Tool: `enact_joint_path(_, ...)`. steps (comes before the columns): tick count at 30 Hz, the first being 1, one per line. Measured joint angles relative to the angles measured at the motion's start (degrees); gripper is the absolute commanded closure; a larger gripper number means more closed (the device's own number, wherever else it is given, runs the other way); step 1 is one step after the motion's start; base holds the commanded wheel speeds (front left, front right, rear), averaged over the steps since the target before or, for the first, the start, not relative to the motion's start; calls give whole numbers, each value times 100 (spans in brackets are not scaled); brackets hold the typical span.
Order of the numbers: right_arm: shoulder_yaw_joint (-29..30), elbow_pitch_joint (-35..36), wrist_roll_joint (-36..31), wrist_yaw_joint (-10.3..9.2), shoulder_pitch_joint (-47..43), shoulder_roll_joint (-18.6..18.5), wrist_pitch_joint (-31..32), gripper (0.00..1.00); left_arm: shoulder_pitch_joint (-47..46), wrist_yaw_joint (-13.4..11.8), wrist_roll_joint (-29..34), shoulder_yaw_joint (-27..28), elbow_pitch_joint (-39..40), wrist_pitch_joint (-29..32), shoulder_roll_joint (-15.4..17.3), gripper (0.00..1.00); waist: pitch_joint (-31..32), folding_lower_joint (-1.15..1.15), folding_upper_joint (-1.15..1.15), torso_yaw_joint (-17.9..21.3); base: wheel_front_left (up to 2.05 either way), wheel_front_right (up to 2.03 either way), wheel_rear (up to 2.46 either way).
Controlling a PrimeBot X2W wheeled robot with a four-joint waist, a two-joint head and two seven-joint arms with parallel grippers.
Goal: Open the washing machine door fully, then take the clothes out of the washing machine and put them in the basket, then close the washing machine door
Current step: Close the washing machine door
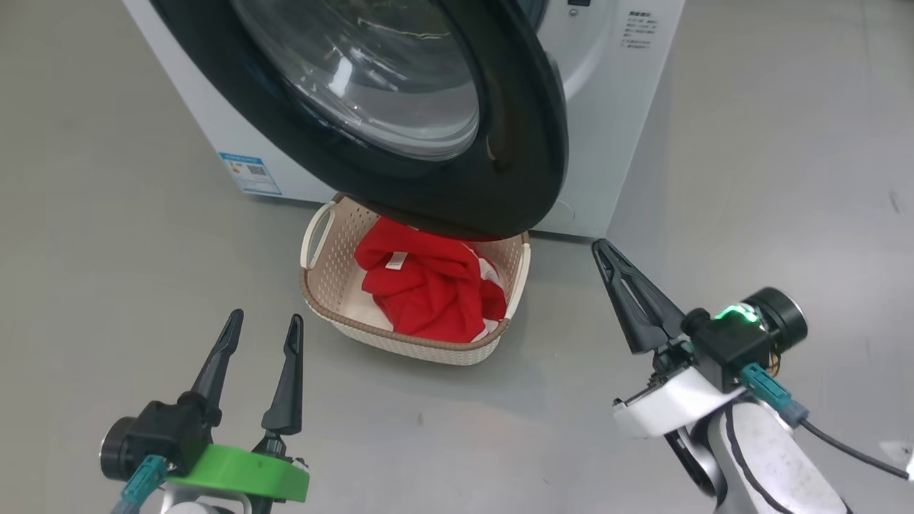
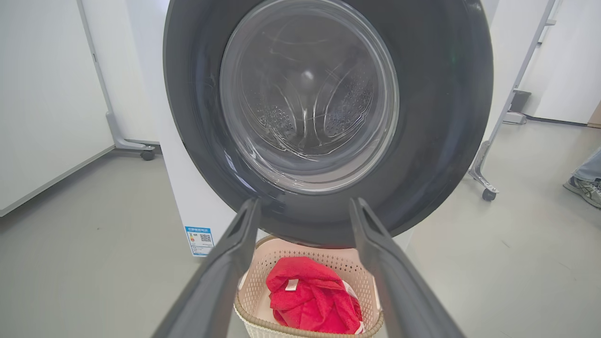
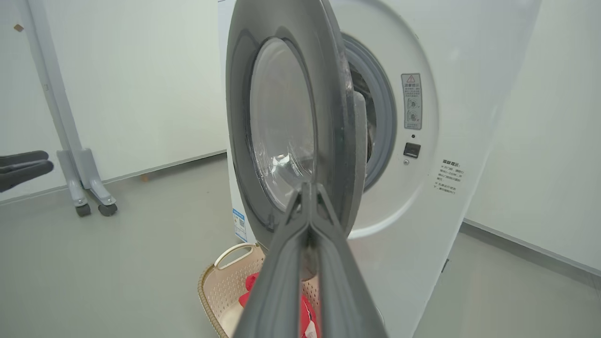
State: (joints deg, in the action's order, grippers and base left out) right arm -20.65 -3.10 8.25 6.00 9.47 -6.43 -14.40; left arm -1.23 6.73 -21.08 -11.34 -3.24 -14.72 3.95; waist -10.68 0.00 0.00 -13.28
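Observation:
The washing machine (image 1: 607, 107) stands at the top, and the washing machine door (image 1: 428, 121) is swung partway out, its black rim hanging over the basket (image 1: 335, 257). The clothes (image 1: 428, 285), red with a small white label, lie bunched in the basket. My left gripper (image 1: 263, 318) is open at the lower left, short of the basket and holding nothing. My right gripper (image 1: 598, 246) is shut on nothing, right of the basket and pointing at the door's lower edge. The right wrist view has the door (image 3: 291, 131) edge-on, just beyond the shut fingertips (image 3: 307, 188).
The left wrist view shows the door's glass (image 2: 310, 103) straight ahead, with the basket (image 2: 263, 263) below it between the fingers. Wheeled white panel stands (image 2: 488, 178) flank the machine. A person's shoe (image 2: 584, 188) is at the right edge. Open grey floor surrounds the basket.

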Motion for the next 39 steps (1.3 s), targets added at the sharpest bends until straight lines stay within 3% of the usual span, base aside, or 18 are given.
enact_joint_path(13, -134, -426, -86, 65, 973, -301, 196, 100, -213, 15, -9, -153, -3, 0, -100, 0, -514, 0, 0, -549, 0, 0, 0)
enact_joint_path(25, 154, -820, 18, 94, 1523, -425, 198, 100, -464, 20, -67, -170, -24, 0, -144, 0, -1007, 0, 0, -1013, 0, 0, 0)
enact_joint_path(39, 608, -1048, 232, 31, 2009, -385, 141, 100, -586, 21, -108, -68, -10, 0, -167, 0, -1342, 0, 0, -1051, 0, 0, 0)
